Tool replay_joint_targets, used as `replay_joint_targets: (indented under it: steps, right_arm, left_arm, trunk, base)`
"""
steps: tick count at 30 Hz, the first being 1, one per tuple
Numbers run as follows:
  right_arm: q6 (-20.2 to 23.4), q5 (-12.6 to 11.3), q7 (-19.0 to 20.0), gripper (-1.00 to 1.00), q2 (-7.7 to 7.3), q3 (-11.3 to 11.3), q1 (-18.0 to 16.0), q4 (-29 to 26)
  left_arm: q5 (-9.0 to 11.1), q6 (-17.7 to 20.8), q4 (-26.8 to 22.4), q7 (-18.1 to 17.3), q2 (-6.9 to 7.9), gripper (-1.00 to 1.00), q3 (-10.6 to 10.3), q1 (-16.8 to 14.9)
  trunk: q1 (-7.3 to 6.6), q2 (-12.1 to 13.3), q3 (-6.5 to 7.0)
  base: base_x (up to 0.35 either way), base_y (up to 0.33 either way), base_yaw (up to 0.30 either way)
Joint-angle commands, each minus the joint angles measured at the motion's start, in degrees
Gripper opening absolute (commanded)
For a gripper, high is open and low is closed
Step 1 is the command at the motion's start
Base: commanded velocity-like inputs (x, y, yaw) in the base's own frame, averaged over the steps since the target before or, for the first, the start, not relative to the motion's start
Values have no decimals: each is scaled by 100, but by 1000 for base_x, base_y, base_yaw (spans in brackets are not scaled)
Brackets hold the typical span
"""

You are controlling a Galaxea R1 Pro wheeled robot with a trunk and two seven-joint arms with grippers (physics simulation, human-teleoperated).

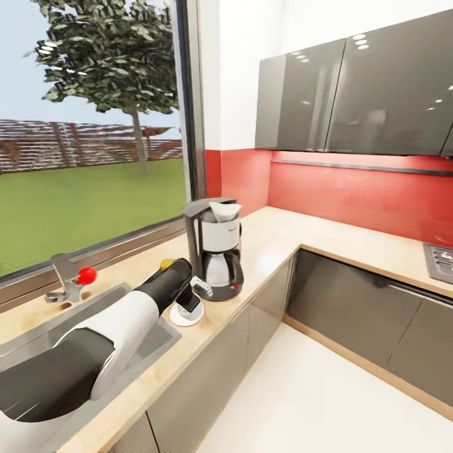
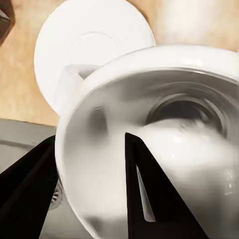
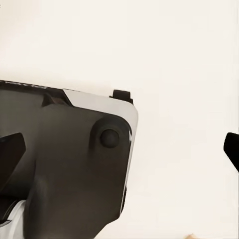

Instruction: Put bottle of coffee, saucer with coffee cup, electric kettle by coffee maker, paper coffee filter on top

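No readable text, brand, number or sign appears anywhere. The tall black drip coffee machine with a white front panel (image 1: 217, 248) carries a tiny dark mark near the top of that panel, too small and blurred to read. The glossy dark grey wall cabinets (image 1: 358, 88), the red backsplash (image 1: 352, 192) and the light tan wood-look worktop (image 1: 327, 236) bear no lettering.
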Motion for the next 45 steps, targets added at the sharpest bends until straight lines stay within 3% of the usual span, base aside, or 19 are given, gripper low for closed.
replay_joint_targets:
  steps: [1, 13, 27, 45]
  right_arm:
    - [36, 51, 27, 100, -1, -15, 0, -18]
    - [36, 49, 27, 100, -1, -16, 0, -18]
    - [27, 57, 24, 100, -1, -6, 0, -18]
    - [36, 57, 19, 100, -1, -15, 1, -18]
  left_arm:
    - [-64, 5, -2, -59, 1, -100, -21, -7]
    - [-89, -3, 7, -20, 197, -100, -24, 184]
    - [-92, -12, -1, -18, 174, -100, -61, 249]
    - [-98, -21, -3, -21, 172, -100, -63, 371]
  trunk:
    - [4, -14, -14]
    - [4, -14, -14]
    - [4, -14, -14]
    - [4, -14, -14]
  base:
    - [24, -108, 272]
    - [4, -14, 276]
    - [121, -7, 102]
    - [141, -152, 0]
